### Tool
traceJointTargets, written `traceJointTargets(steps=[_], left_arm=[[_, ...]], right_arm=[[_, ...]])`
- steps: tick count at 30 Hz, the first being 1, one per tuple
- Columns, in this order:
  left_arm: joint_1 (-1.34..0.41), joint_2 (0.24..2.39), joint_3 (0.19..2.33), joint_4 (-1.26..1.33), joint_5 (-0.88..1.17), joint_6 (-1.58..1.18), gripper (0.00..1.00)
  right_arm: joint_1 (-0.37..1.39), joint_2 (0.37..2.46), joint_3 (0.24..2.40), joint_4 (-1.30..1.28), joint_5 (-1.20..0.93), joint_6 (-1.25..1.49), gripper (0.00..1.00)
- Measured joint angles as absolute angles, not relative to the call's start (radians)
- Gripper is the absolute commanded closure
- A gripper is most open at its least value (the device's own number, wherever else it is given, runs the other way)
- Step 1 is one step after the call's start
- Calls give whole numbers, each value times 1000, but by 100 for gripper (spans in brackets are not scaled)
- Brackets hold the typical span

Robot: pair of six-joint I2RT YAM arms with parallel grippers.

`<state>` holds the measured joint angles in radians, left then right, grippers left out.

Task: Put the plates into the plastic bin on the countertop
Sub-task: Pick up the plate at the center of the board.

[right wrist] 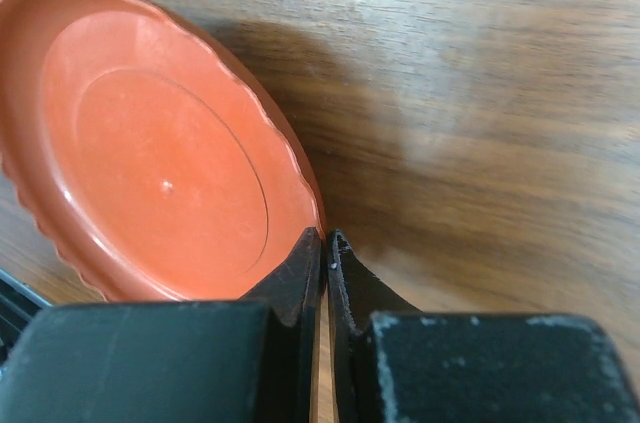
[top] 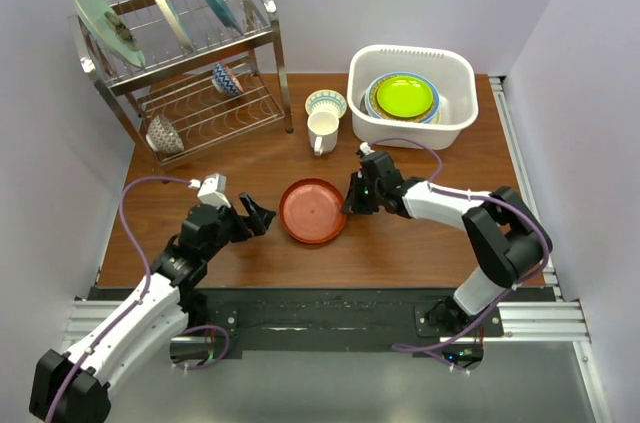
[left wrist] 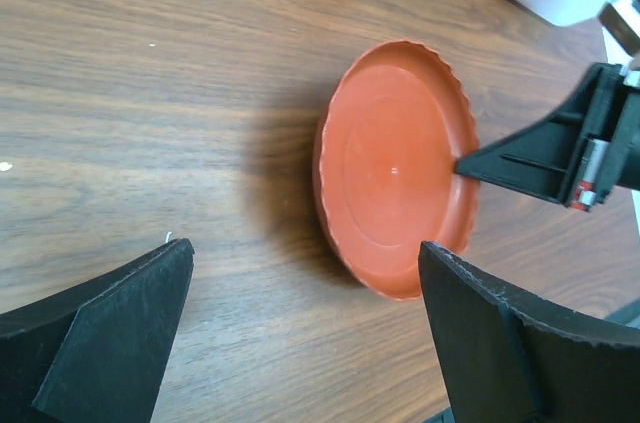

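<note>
A red-orange plate [top: 313, 210] lies on the reddish-brown countertop [top: 250, 158] in front of the arms, its right side raised a little. My right gripper [top: 350, 205] is shut on the plate's right rim; in the right wrist view the gripper [right wrist: 326, 243] pinches the rim of the plate [right wrist: 160, 163]. My left gripper [top: 265, 215] is open and empty just left of the plate. In the left wrist view it [left wrist: 305, 273] stands wide apart short of the plate [left wrist: 395, 168]. The white plastic bin [top: 410, 130] at the back right holds stacked plates, a lime green one [top: 405, 96] on top.
A metal wire dish rack [top: 190, 73] stands at the back left with three plates on edge and two small patterned bowls. A white mug [top: 322, 131] and a patterned cup [top: 326, 102] stand left of the bin. Walls close both sides.
</note>
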<state>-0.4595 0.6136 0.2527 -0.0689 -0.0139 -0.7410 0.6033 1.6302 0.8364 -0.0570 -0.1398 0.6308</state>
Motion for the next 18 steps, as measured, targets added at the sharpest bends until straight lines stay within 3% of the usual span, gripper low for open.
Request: traceJointTargets(steps=[18], left_arm=[[-459, 670, 253, -119, -73, -748, 0]], right_arm=[[474, 1454, 794, -128, -150, 608, 100]])
